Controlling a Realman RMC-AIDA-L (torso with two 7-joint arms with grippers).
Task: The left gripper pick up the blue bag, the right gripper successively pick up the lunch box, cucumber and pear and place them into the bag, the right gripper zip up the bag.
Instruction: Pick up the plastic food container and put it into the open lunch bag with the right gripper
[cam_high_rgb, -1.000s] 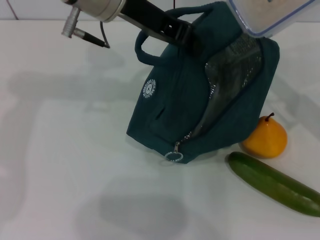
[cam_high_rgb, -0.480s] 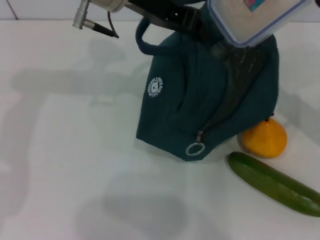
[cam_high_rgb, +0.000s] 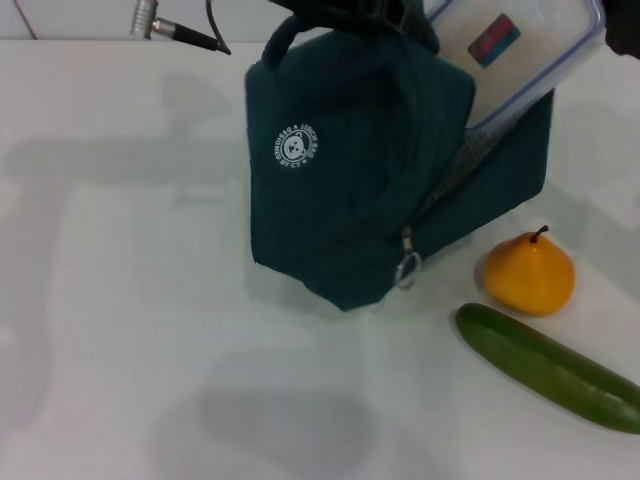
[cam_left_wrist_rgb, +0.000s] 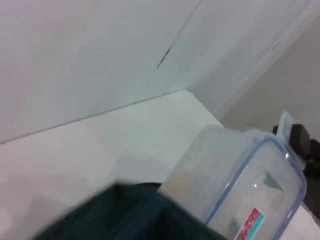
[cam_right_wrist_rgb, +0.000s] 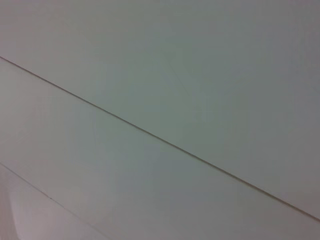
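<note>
The blue bag (cam_high_rgb: 350, 190) stands in the middle of the table, its round white logo facing front-left and its zipper ring (cam_high_rgb: 407, 270) hanging at the front corner. My left gripper (cam_high_rgb: 345, 12) is at the top edge, shut on the bag's rim and holding it upright. The lunch box (cam_high_rgb: 520, 55) is tilted, with its lower end inside the bag's open top. It also fills the lower right of the left wrist view, lunch box (cam_left_wrist_rgb: 240, 190) above the bag's rim (cam_left_wrist_rgb: 125, 215). My right gripper (cam_high_rgb: 625, 28) holds the box's far end. The pear (cam_high_rgb: 528, 272) and cucumber (cam_high_rgb: 548, 368) lie on the table right of the bag.
The white table (cam_high_rgb: 120, 300) spreads left and in front of the bag. A silver connector and cable (cam_high_rgb: 165, 28) of the left arm jut out at the top left. A white wall (cam_right_wrist_rgb: 160, 100) fills the right wrist view.
The bag has turned and shifted left, its opening closing up around the box. The lunch box has come down and to the left, its lower end now inside the bag.
</note>
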